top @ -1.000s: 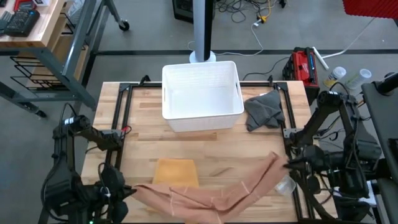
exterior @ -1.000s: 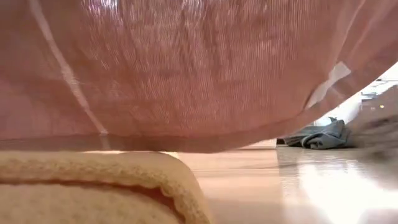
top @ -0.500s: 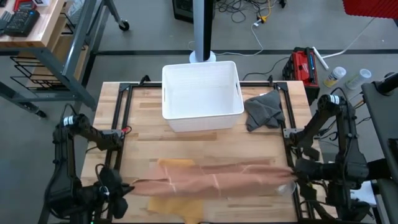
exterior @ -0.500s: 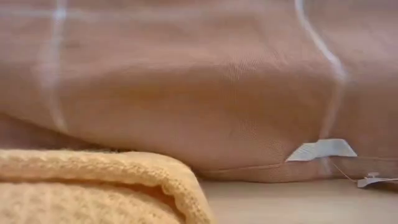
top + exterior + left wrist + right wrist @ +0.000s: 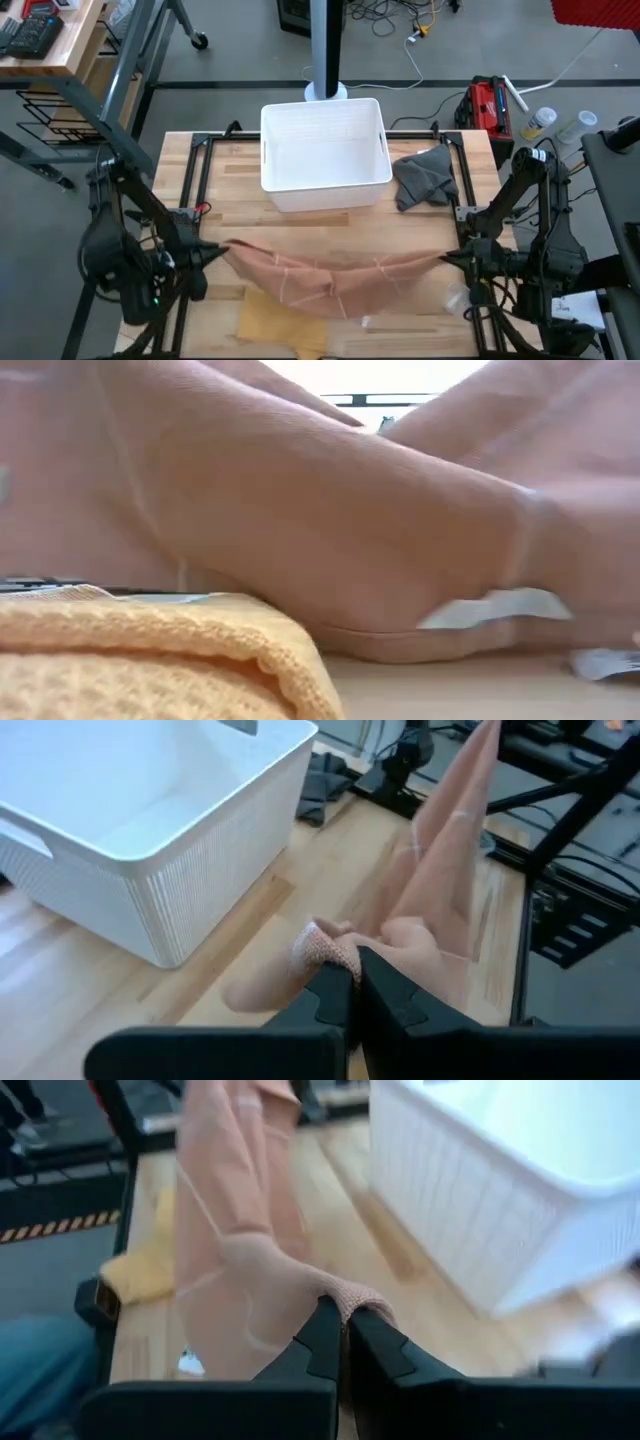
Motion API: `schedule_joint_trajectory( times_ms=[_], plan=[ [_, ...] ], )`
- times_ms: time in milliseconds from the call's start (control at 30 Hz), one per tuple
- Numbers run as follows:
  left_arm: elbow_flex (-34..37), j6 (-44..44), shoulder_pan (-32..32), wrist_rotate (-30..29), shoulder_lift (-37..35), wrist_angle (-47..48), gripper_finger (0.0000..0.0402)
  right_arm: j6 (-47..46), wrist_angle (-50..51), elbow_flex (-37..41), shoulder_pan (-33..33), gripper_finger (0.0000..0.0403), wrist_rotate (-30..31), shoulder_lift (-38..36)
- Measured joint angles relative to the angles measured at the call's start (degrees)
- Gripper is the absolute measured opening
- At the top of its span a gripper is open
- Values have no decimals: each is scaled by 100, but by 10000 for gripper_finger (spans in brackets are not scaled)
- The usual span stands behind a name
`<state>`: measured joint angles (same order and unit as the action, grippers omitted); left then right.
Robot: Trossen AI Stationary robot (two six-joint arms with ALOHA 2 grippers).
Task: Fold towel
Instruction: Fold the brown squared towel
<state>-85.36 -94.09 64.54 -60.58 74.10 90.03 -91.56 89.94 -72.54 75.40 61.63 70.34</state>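
A salmon-pink towel with thin pale stripes stretches across the table's near half between my two grippers, sagging in the middle. My left gripper is shut on its left end, my right gripper on its right end. The towel's low middle lies over a folded yellow towel that rests flat on the table; in the low view the pink towel fills the frame behind the yellow towel. My left gripper pinches a bunched corner of the towel between its two fingers, coming level from the table's left. The towel runs slack from there toward the other arm. My right gripper pinches the opposite bunched corner between its fingers, coming level from the table's right. The cloth hangs away from it, sagging.
A white ribbed basket stands at the table's far middle. A crumpled grey cloth lies to its right. Black frame rails run along the table's left and right edges.
Both grippers have risen and gone toward the table's far edge with the towel's ends. The towel, which was stretched in a band half a second ago, is lifted at both ends and sags in the middle, uncovering more of the yellow towel at the near edge.
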Motion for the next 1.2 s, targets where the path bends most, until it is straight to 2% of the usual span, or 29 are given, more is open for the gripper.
schedule_joint_trajectory(
  times_ms=[133,267,400,500,600,767,900,1000,1200],
  plan=[
    [2,593,2,-44,-471,4,0,751,6,1,1,0,729,-242],
    [2,1094,1,-612,-908,2,0,1521,12,-23,-7,0,1196,-732],
    [0,1397,0,-785,-1176,5,0,1839,14,-25,-7,0,1281,-1131],
    [107,1330,1,-373,-1146,-125,0,1355,-30,25,-7,0,491,-1271],
    [477,614,1,546,-995,-326,0,660,-243,326,-7,0,-508,-1212],
    [1476,-431,7,2177,-480,-1326,0,178,-1243,1206,-6,0,-1894,-663],
    [2289,-1303,191,3122,-3,-2181,1,-889,-1422,1696,23,0,-2980,-223],
    [2756,-1769,205,3586,404,-2837,13,-1378,-1435,1874,31,10,-3495,-37],
    [3230,-2456,205,4855,954,-3443,48,-1387,-1467,1857,-7,68,-4325,66]
  ],
)
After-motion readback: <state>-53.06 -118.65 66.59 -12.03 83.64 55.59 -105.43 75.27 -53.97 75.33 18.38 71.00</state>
